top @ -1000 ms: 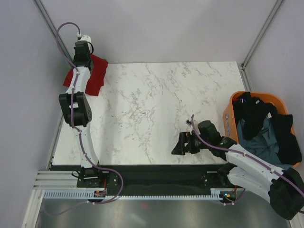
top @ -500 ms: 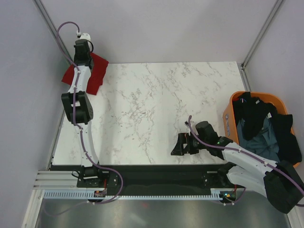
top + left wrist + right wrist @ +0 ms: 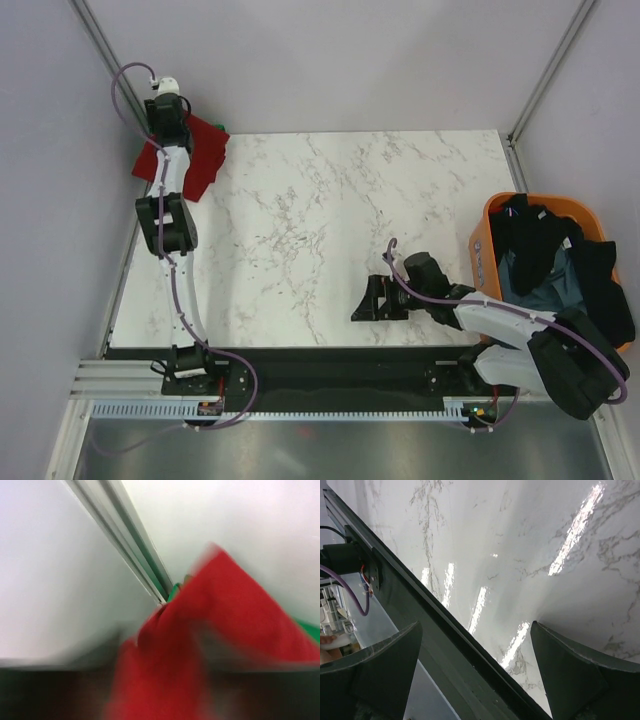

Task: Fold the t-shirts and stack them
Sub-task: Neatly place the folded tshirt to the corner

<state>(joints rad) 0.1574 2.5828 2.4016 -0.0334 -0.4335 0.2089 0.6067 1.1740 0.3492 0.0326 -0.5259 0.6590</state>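
left wrist view was blurred: red shirt (image 3: 215, 630) smeared, green shirt (image 3: 174, 592) mostly hidden behind it; overhead, left arm (image 3: 172, 168) partly covered the red shirt.

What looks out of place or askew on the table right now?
The dark red t-shirt sits skewed at the table's far left corner, one edge past the left side, green cloth showing at its edge. Nothing spilled or damaged.

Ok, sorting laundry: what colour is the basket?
The basket is orange; top view shows it best.
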